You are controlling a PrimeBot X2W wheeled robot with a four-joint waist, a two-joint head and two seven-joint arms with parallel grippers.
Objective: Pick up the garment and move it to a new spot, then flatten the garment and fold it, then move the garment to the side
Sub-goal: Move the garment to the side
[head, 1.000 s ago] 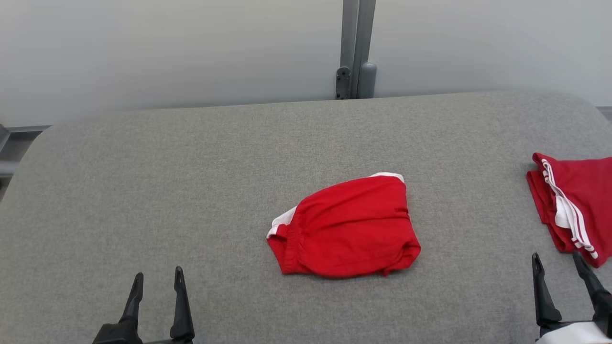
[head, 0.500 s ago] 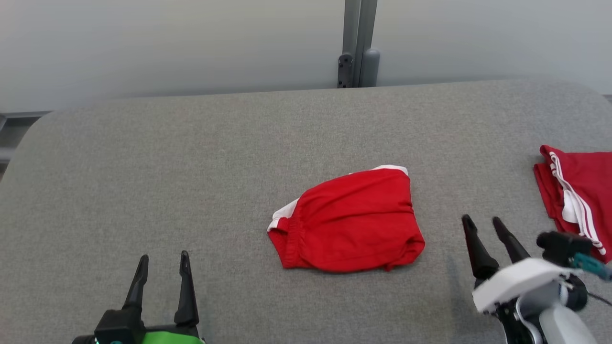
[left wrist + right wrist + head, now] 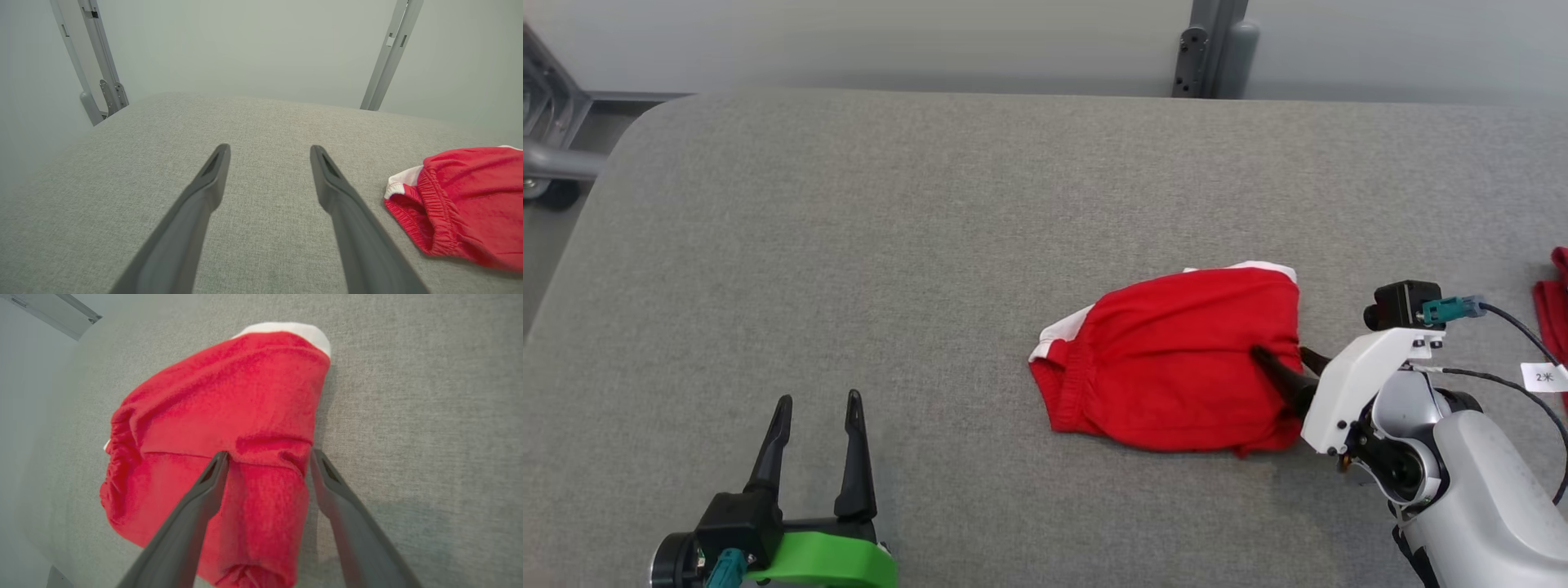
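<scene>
A second red cloth (image 3: 1553,298) lies at three o'clock on the grey fabric tabletop (image 3: 890,245), and a grey metal post (image 3: 1215,49) stands at twelve. My left gripper (image 3: 818,398) hangs spread and empty at seven. My right gripper (image 3: 1278,353) is spread astride the crumpled red, white-trimmed shorts (image 3: 1176,359) near centre, and my right wrist view shows their fold between the fingers.

A small white tag (image 3: 1543,376) fixed on a thin black cable (image 3: 1482,374) reads "2米" in dark print.
</scene>
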